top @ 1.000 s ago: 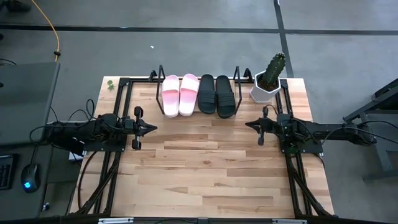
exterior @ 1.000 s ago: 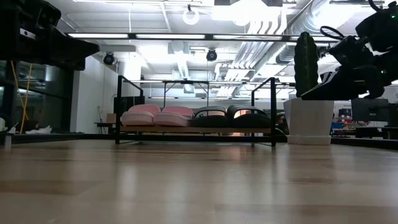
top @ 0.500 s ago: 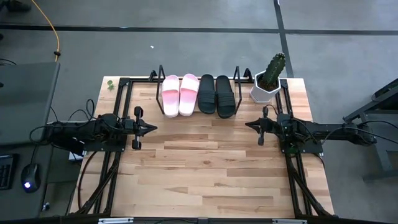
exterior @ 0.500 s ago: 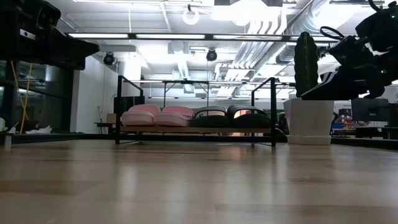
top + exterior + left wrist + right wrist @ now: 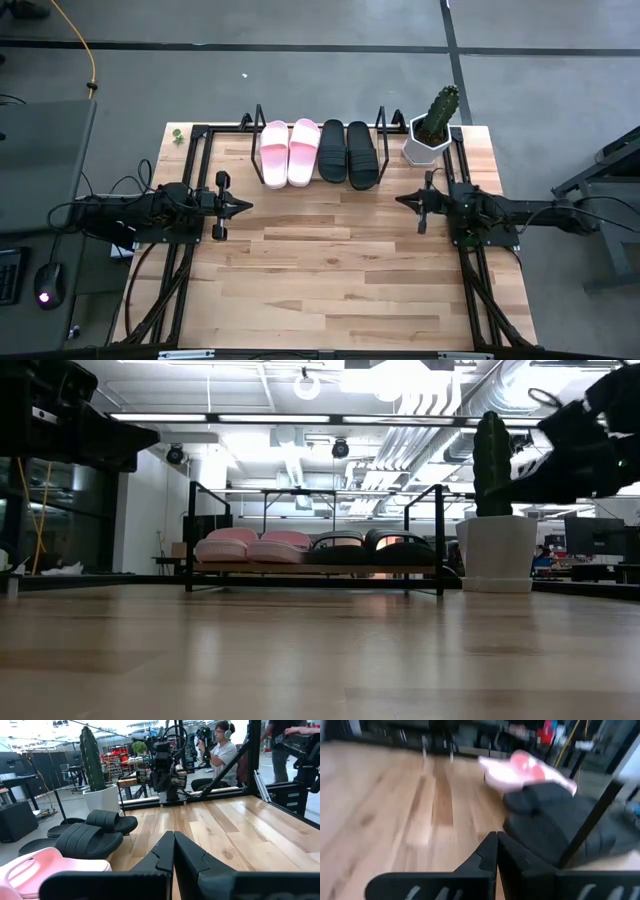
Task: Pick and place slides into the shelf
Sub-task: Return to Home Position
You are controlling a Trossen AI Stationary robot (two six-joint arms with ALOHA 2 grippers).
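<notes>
- Four slides are seen on the shelf [image 5: 381, 118], at the far edge of the table [image 5: 330, 270], between the shelf's black wire end frames.
- Row order, from the left arm's side: pink slide [image 5: 274, 153], second pink slide [image 5: 303, 151], black slide [image 5: 333, 150], second black slide [image 5: 362, 153].
- All four are laid flat, soles down and straps up. Neighbours are set side by side, touching or nearly so.
- Long axes are parallel, running from the far table edge toward the table's middle, across the length of the shelf board.
- Which end is the toe cannot be told for certain.
- A white pot with cactus [image 5: 428, 140] is noted just beside the shelf's end, on the right arm's side.
- The left gripper [image 5: 243, 206] is held above the table at the left side, pointing inward. Its fingers are pressed together with nothing between them.
- The right gripper [image 5: 399, 200] is held at the right side, near the pot, pointing inward. Its fingers are closed tip to tip and nothing is held.
- Both grippers are well apart from the slides.
</notes>
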